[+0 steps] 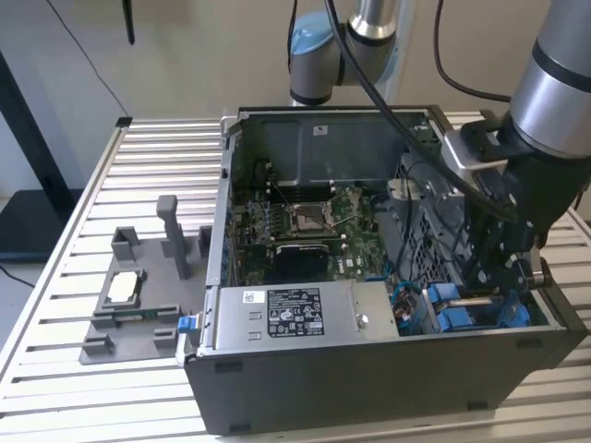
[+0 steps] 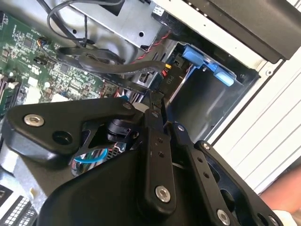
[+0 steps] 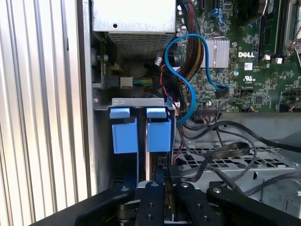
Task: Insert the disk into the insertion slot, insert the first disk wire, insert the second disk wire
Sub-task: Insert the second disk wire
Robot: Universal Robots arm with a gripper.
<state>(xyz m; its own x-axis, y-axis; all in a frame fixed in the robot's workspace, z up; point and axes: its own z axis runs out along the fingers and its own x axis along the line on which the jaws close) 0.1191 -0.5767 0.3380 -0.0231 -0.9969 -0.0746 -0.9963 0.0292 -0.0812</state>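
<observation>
Two bright blue carrier frames (image 3: 124,132) (image 3: 158,133) stand side by side in the grey metal insertion slot (image 3: 141,101), at the near corner of the case on the exterior view's right (image 1: 462,309). The disk's metal body is hidden inside. My gripper (image 3: 161,176) hangs directly over the carrier nearer the motherboard. Its fingers are pressed together on the black connector (image 2: 148,77) of a flat black disk wire (image 2: 94,63). In the exterior view the gripper (image 1: 499,277) reaches down into that corner. The second wrist view shows its tip (image 2: 156,99) beside a blue carrier tab (image 2: 207,63).
Loose black cables (image 3: 221,146) and a looping blue cable (image 3: 188,70) lie beside the bay. The green motherboard (image 1: 314,221) fills the case's middle, with the labelled power supply (image 1: 295,314) at the front. A grey fixture with a chip (image 1: 125,288) sits on the slatted table (image 1: 55,277).
</observation>
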